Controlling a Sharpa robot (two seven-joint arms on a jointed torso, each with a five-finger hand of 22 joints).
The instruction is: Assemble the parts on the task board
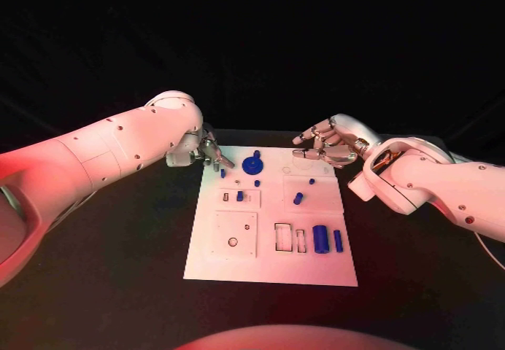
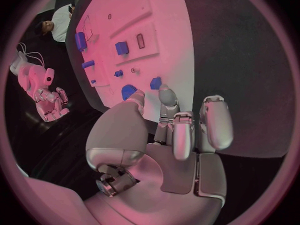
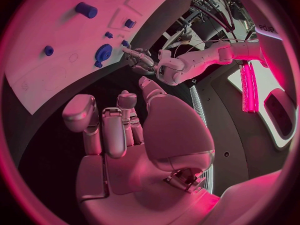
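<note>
At the far edge of the task board [image 1: 271, 262], the left hand [image 1: 209, 152] is held shut and the right hand [image 1: 328, 144] partly open, while several blue parts [image 1: 320, 239] are judged still loose and unassembled.

The left hand [image 1: 207, 153] hides the task board [image 1: 271, 248] at its eleven o'clock corner (fingertip contact is unclear).

The flat rectangular task board [image 1: 271, 255] is white, marked with thin dark outlines of rectangles and small circles. The small plastic parts [image 1: 320, 239] on it are deep blue. The table [image 1: 116, 277] is black. Both many-fingered metal hands [image 1: 328, 146] are silver, on white arms [image 1: 105, 146].
</note>
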